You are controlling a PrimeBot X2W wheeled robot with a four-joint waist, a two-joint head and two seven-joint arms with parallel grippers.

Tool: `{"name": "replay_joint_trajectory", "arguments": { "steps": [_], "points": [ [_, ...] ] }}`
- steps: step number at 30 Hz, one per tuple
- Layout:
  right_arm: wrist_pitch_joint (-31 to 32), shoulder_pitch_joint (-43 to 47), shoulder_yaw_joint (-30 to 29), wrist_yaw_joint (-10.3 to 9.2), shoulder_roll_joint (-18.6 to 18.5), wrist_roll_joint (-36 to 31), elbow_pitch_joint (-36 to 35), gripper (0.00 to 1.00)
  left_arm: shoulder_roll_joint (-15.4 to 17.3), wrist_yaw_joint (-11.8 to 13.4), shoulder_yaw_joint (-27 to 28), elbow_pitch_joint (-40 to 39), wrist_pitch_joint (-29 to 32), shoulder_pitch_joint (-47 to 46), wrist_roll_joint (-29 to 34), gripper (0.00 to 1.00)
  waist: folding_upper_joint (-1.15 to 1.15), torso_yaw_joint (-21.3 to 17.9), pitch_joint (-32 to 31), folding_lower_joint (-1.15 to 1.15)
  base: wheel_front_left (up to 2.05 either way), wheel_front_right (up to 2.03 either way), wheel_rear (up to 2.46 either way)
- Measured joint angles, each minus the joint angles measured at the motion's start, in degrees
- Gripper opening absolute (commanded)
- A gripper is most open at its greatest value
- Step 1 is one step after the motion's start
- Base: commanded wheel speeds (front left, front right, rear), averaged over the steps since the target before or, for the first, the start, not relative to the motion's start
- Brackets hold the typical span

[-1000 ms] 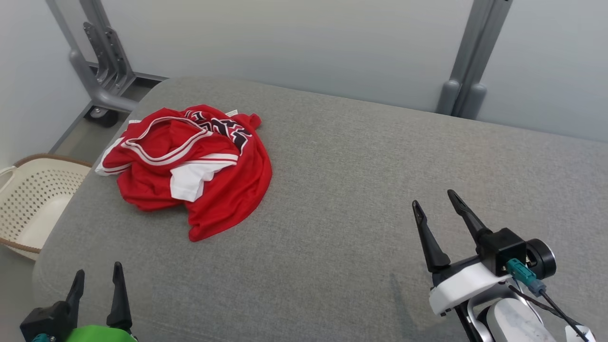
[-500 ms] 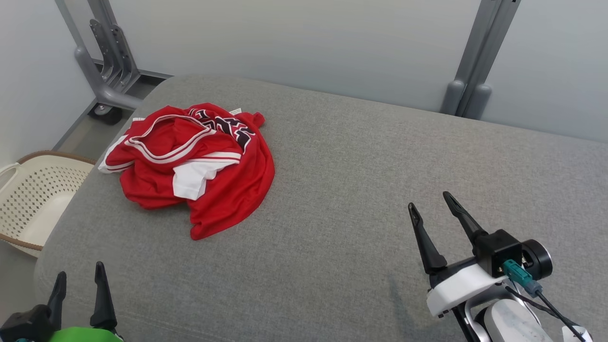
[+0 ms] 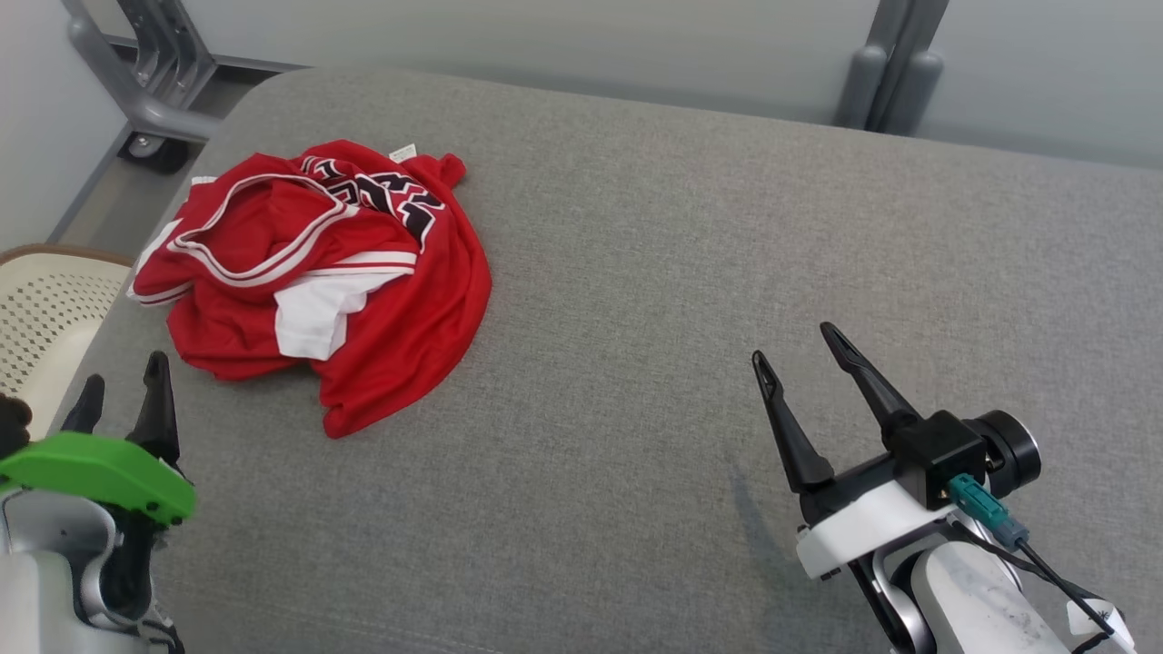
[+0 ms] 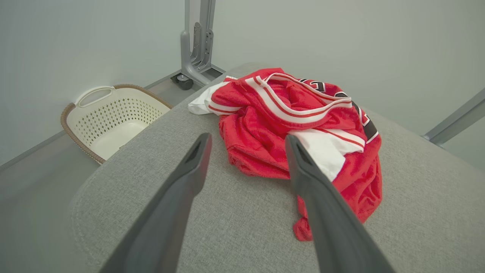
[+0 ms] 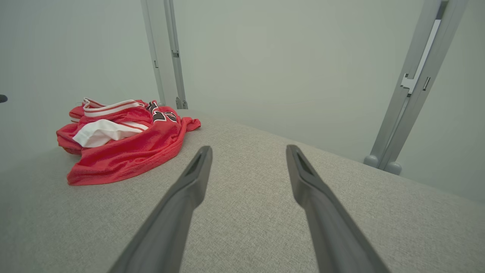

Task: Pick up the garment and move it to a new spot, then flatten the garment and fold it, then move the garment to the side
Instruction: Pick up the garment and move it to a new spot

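Note:
A crumpled red garment (image 3: 363, 272) with white trim and dark lettering lies bunched at the far left of the grey padded table (image 3: 690, 272). The same garment (image 4: 303, 125) rises just ahead of the fingers in the left wrist view, and in the right wrist view the garment (image 5: 125, 140) sits off to the left. My left gripper (image 3: 123, 391) hovers open at the table's left edge, a short way in front of the cloth and not touching it. My right gripper (image 3: 795, 350) stands open over bare table far to the right, holding nothing.
A cream perforated laundry basket (image 3: 45, 309) stands on the floor beside the table's left edge; the basket (image 4: 110, 117) also appears in the left wrist view. Grey metal frame posts (image 3: 895, 54) and a wheeled base (image 3: 150, 91) stand behind the table by the pale wall.
The camera has tilted down, shifting the whole picture. My left gripper has risen and come forward toward the garment's near edge. The right gripper stays roughly where it was. The garment lies unmoved.

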Motion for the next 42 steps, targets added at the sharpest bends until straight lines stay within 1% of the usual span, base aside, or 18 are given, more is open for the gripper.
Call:
{"name": "replay_joint_trajectory", "arguments": {
  "steps": [2,3,4,5,7,9,11,14,15,21,24,27,30,32,34,39,42],
  "points": [
    [0.00,0.00,0.30,0.35,0.00,0.00,-0.05,1.00,-0.10,0.03,1.05,0.80,4.49,-3.16,-2.83,1.00,0.00,-0.64,1.47,0.00,0.00,0.00,0.00],
    [0.00,-0.01,0.45,0.45,0.02,0.00,-0.05,1.00,-0.76,0.55,2.56,1.41,6.69,-4.95,-5.95,1.00,0.00,-0.97,2.19,0.00,0.00,0.00,0.00],
    [0.00,-0.04,0.73,0.58,0.07,0.00,-0.16,1.00,-0.48,1.30,3.05,1.83,8.24,-6.35,-7.26,1.00,0.00,-1.33,2.95,0.00,0.00,0.00,0.00],
    [0.00,-0.10,0.91,0.60,0.16,0.00,-0.24,1.00,0.62,2.00,3.19,1.99,9.50,-7.36,-6.50,1.00,0.00,-1.70,3.69,0.00,0.00,0.00,0.00],
    [0.00,-0.41,0.94,0.60,0.21,0.01,-0.45,1.00,2.38,3.41,5.47,2.43,11.92,-9.57,-7.33,1.00,0.00,-2.49,5.19,0.00,0.00,0.00,0.00],
    [0.00,-1.27,1.02,0.59,0.36,0.02,-0.71,1.00,3.76,4.82,7.42,3.11,13.72,-11.15,-7.98,1.00,0.00,-3.33,6.68,0.00,0.00,0.00,0.00],
    [0.00,-2.38,1.27,0.80,0.46,0.01,-1.10,1.00,3.32,6.51,10.09,3.82,15.28,-12.95,-11.33,1.00,0.00,-4.24,8.21,0.00,0.00,0.00,0.00],
    [0.00,-4.49,1.40,1.21,0.49,0.00,-1.77,1.00,2.94,8.11,11.57,3.86,16.24,-15.39,-12.85,1.00,0.00,-5.64,10.52,0.01,0.00,0.00,0.00],
    [0.00,-4.49,1.40,1.21,0.49,0.00,-1.77,1.00,2.94,8.11,11.57,3.86,16.24,-15.39,-12.85,1.00,0.00,-5.64,10.52,0.01,0.00,0.00,0.00],
    [-0.02,-9.07,-0.52,1.24,-0.11,-0.70,-3.60,1.00,4.83,8.90,10.83,4.30,17.92,-20.38,-12.27,1.00,0.00,-8.16,15.43,0.01,0.00,0.00,0.00],
    [-0.16,-11.00,-1.36,1.18,-0.49,-1.03,-3.79,1.00,4.91,9.54,9.37,6.68,18.63,-21.42,-9.90,1.00,0.00,-9.10,17.85,0.01,0.00,0.00,0.00],
    [-0.16,-12.30,-1.47,1.19,-0.38,-1.03,-3.78,1.00,5.20,10.04,8.91,9.87,19.53,-21.30,-8.88,1.00,0.00,-9.95,19.87,0.01,0.00,0.00,0.00],
    [-0.16,-12.79,-1.60,1.19,-0.24,-1.03,-3.58,1.00,6.55,10.05,8.25,11.67,19.71,-21.06,-6.37,1.00,0.00,-10.78,21.23,0.01,0.00,0.00,0.00],
    [-0.16,-12.80,-1.81,1.16,-0.24,-1.03,-3.41,1.00,6.92,10.05,8.75,12.10,19.63,-21.23,-6.50,1.00,0.00,-11.29,21.73,0.01,0.00,0.00,0.00],
    [-0.16,-12.80,-2.13,1.14,-0.24,-1.02,-3.14,1.00,6.90,10.05,8.75,12.55,19.47,-21.53,-6.59,0.00,0.00,-11.57,21.93,0.01,0.00,0.00,0.00],
    [-0.16,-12.80,-2.25,0.78,-0.04,-0.99,-2.32,1.00,6.68,9.82,8.65,11.87,17.74,-24.12,-7.62,0.00,0.00,-11.25,20.95,0.00,0.00,0.00,0.00],
    [-0.18,-12.79,-2.26,0.78,0.07,-0.97,-1.85,1.00,8.11,8.18,6.42,9.84,15.93,-24.68,-5.64,0.00,0.01,-11.01,20.19,0.00,0.00,0.00,0.00]
  ]
}}
